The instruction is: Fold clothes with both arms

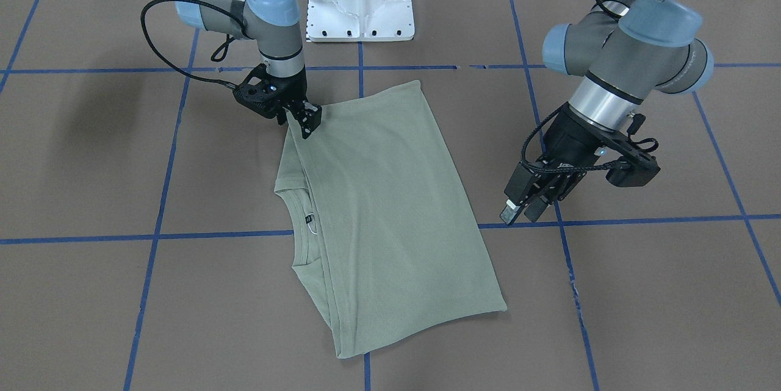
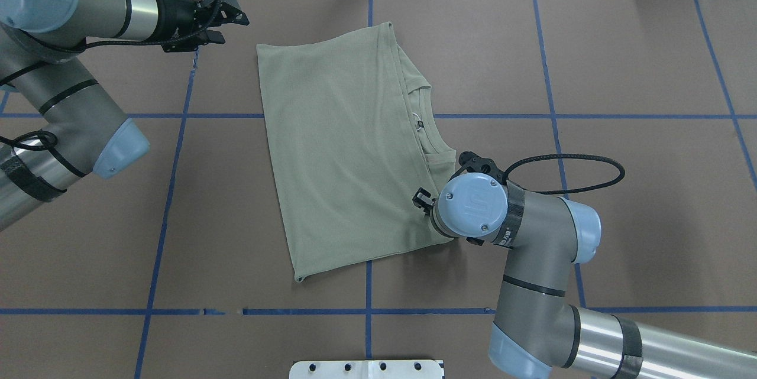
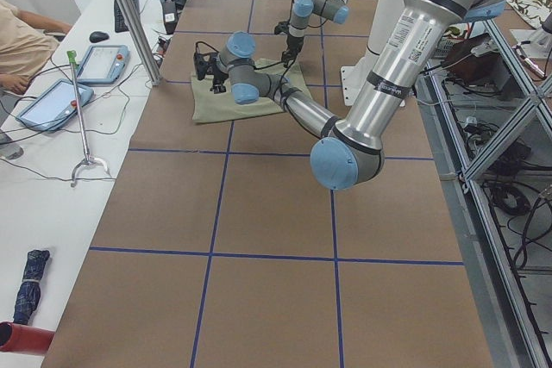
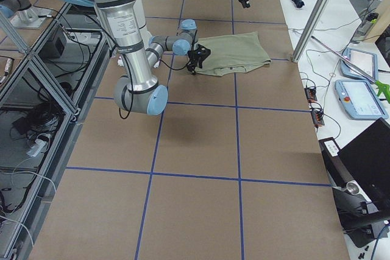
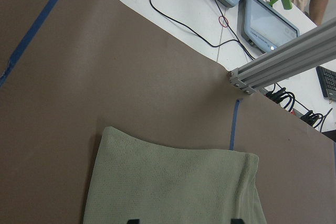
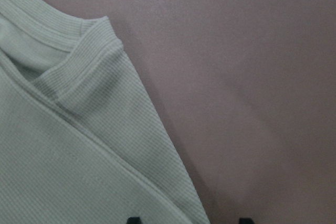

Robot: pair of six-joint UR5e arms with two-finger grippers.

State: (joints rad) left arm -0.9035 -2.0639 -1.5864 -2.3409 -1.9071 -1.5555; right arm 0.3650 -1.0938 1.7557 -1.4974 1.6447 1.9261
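Closest to us, in the left side view, the left arm [image 3: 392,58] fills the frame with its blue elbow joint, and its claw is too small there to judge. The front-facing view does better. There the left gripper [image 1: 520,213] hangs above the brown table [image 1: 91,153], off the side of the shirt [image 1: 378,208] away from the collar [image 1: 295,223] and clear of the cloth. Its wrist camera shows two dark fingertips [image 5: 134,221] set apart at the bottom edge, with a shirt edge beyond them. This view also catches the tablets [image 5: 270,22] and an aluminium post [image 5: 283,59] past the table's end.

We find the shirt folded into a rough rectangle at mid-table, lying flat, its ribbed collar and black label [image 1: 309,218] towards the robot's right. The right gripper [image 1: 300,124] sits low at the shirt corner nearest the pedestal [image 1: 360,0]. From overhead the wrist cap [image 2: 473,204] hides that claw. The right wrist view settles it: the fingertips [image 6: 134,220] are apart, one over knit and one over bare paper. They straddle the shirt's edge beside the collar, clamped on nothing. Whether they touch the cloth we cannot tell.
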